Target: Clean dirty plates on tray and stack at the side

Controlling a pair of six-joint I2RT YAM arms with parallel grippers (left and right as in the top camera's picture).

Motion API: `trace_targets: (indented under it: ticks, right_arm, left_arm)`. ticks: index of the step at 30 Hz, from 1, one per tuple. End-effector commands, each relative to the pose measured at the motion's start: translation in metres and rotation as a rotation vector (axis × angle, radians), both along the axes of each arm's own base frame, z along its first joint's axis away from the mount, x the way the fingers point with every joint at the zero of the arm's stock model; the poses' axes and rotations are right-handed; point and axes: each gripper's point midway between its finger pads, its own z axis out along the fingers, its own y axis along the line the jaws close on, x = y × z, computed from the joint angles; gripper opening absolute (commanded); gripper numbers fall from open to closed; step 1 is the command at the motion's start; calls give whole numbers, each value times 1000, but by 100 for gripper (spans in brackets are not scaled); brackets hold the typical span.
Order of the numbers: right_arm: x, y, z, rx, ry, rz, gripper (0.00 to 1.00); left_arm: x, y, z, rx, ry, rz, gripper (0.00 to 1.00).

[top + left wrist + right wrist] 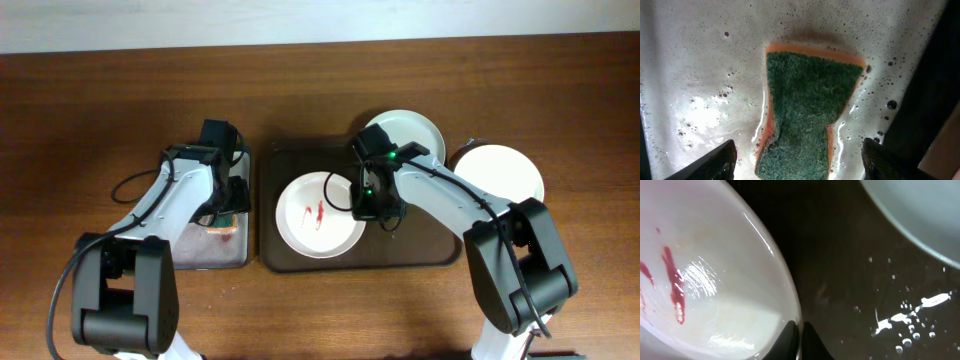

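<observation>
A white plate (320, 213) with red sauce smears lies on the left half of the dark brown tray (420, 240). My right gripper (372, 205) is shut on this plate's right rim. In the right wrist view the two fingers (799, 335) pinch the rim of the smeared plate (715, 280) above the wet tray (840, 280). A pale plate (405, 130) sits at the tray's far edge and shows in the right wrist view (920, 210). A third white plate (500, 172) lies on the table right of the tray. My left gripper (225, 205) is open.
A grey metal tray (205, 255) stands left of the brown tray. In the left wrist view a green and orange sponge (810, 115) lies in its foamy water (690, 75), between my open left fingers (797, 165).
</observation>
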Motion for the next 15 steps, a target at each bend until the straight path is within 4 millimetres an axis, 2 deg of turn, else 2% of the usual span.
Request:
trace_targets:
  ticks: [1, 8, 10, 13, 15]
  right_arm:
    - [2, 0, -3, -1, 1, -16, 7]
    - [-3, -2, -8, -6, 13, -17, 16]
    - [-6, -4, -15, -4, 15, -39, 15]
    - [-4, -3, -16, 2, 4, -42, 4]
    - [0, -2, -16, 7, -11, -43, 4]
  left_arm:
    - [-5, 3, -4, 16, 18, 14, 79]
    - [-5, 3, -4, 16, 18, 14, 79]
    - [-5, 3, -4, 16, 18, 14, 79]
    - [-5, 3, -4, 16, 18, 14, 79]
    - [-5, 3, -4, 16, 18, 14, 78]
